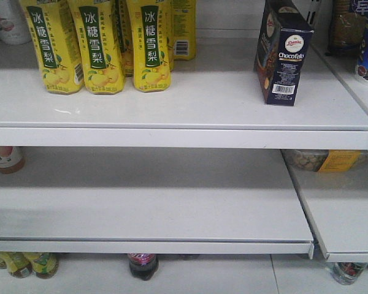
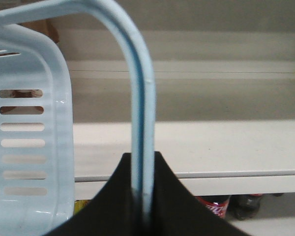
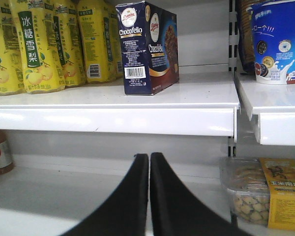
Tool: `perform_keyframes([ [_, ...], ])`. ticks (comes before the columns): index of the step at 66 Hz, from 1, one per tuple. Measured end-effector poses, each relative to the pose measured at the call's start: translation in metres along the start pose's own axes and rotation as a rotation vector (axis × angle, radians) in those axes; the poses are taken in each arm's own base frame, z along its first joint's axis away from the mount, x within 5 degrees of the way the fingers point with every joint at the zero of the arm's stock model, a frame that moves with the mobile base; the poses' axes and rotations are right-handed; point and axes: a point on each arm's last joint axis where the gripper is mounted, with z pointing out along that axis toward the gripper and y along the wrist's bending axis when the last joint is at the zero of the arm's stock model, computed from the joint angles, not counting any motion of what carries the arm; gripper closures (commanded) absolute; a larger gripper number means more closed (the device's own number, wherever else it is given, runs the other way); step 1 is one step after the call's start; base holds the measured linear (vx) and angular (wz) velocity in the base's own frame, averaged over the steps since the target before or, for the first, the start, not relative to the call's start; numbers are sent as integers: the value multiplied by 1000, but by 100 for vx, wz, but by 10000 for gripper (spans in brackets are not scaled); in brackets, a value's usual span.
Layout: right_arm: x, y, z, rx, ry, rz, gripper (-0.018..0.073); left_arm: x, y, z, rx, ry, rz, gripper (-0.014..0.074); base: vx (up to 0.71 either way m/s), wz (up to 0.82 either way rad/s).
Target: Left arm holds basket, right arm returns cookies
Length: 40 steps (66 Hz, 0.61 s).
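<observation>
Standing upright on the white upper shelf (image 3: 187,96), above and ahead of the closed, empty right pincer (image 3: 149,162): tall dark navy cardboard cookie box (image 3: 147,46). Left pincer (image 2: 142,196) clamps the light blue slotted plastic basket's (image 2: 29,142) handle; best hold it level, retreat straight.

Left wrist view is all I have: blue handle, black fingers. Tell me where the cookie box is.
Observer: The dark navy cardboard ChocoFelo cookie box stands upright on the upper white shelf, right of the yellow drink bottles.
Operator: Report the right gripper.
Observer: The right gripper is shut and empty, below that shelf's front edge.
Operator: Confirm my grip.
Observer: Only your view shows it: the left gripper pinches the light blue plastic basket's handle.
</observation>
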Motion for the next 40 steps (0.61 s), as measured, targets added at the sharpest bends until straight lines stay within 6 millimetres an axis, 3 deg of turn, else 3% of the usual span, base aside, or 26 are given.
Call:
perform_keyframes([
  [40, 0, 0, 0, 0, 0, 0, 568, 0, 3, 0, -59, -6, -14, 603, 0, 0],
])
